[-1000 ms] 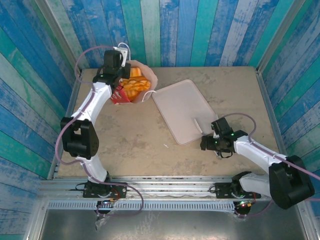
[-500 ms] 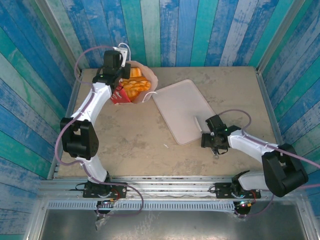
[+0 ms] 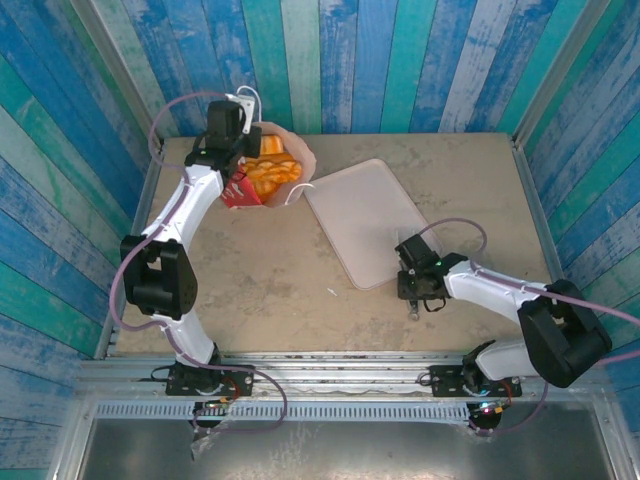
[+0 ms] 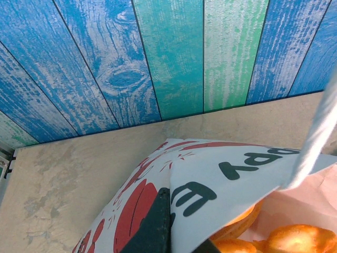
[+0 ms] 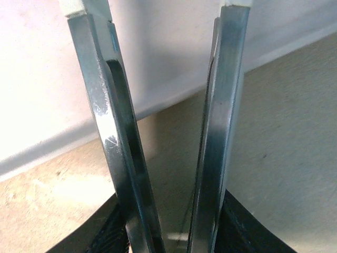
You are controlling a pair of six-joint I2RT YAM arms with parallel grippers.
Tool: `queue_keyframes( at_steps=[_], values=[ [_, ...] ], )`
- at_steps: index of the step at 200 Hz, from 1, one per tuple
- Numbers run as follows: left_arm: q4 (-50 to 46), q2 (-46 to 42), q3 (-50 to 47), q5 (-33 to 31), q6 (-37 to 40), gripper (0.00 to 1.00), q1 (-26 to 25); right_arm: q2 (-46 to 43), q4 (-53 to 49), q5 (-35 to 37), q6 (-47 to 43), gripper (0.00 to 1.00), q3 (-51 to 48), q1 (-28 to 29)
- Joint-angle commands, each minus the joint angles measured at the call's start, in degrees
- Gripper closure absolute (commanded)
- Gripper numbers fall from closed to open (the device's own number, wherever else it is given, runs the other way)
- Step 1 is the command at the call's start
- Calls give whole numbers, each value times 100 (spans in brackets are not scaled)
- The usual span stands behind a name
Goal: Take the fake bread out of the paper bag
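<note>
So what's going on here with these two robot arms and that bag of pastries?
The left gripper is shut on the edge of the paper bag at the far left corner of the table. The bag's mouth is open and the fake bread sits inside, none of it taken out yet. The right gripper is low by the near edge of the pink tray, with a gap between its fingers and a pair of metal tongs in them.
</note>
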Motion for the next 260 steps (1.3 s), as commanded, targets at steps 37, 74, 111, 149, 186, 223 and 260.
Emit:
queue_keyframes(
  at_steps=[37,74,111,149,186,223,260],
  values=[
    [319,-590,-37,60,-93,95,-22,-39,-339,-108,240,49,-253,908],
    [329,-596,-68,69,-130,95,-22,14,-34,-30,441,31,-429,941],
    [302,-601,-41,78,-119,95,-22,64,105,108,506,18,-473,947],
    [319,-599,-36,62,-111,95,-22,182,231,67,612,15,-523,951],
    [320,-607,-58,69,-119,95,-22,343,234,15,677,16,-533,1021],
    [340,-612,-72,108,-137,95,-22,382,88,15,836,16,-552,1162],
    [345,-638,-83,98,-139,95,-28,298,-82,-16,1002,16,-576,1367]
  ],
)
